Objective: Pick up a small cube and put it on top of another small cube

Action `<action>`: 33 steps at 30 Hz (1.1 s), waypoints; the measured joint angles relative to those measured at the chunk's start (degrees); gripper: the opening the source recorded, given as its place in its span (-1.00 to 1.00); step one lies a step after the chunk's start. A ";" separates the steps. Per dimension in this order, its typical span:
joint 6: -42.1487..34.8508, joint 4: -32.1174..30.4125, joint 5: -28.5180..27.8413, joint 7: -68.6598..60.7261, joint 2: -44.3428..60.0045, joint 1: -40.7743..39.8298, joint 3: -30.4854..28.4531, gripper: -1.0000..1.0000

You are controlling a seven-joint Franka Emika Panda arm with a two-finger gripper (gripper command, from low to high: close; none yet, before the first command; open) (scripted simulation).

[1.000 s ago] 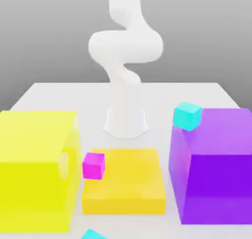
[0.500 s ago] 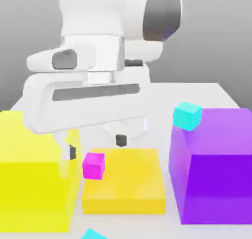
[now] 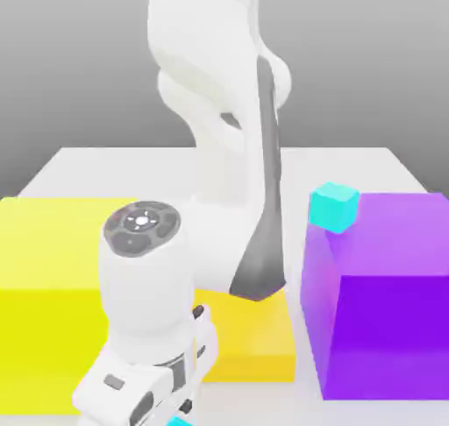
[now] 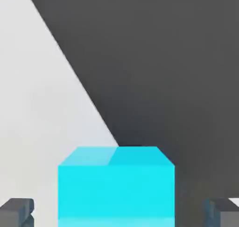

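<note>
While the white arm is leaning down over the front edge of the table point(image 3: 79, 166), its gripper point(image 4: 116, 212) is hanging around the small cube point(image 4: 115, 186), with a dark fingertip point(image 4: 16, 211) standing clear on either side, so the jaws are spread rather than pinching it. The other small cube point(image 3: 333, 206) is sitting against the purple block point(image 3: 386, 293), well apart, beyond the flat yellow block point(image 3: 254, 341) and the tall yellow block point(image 3: 44, 301)
</note>
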 joint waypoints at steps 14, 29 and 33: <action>-12.43 -4.62 -3.51 7.61 -17.06 5.10 -0.52 -1.00; -33.45 -14.60 -5.53 27.03 -48.22 14.45 7.84 -1.00; -39.09 -17.25 -4.90 31.18 -56.60 15.97 10.75 -1.00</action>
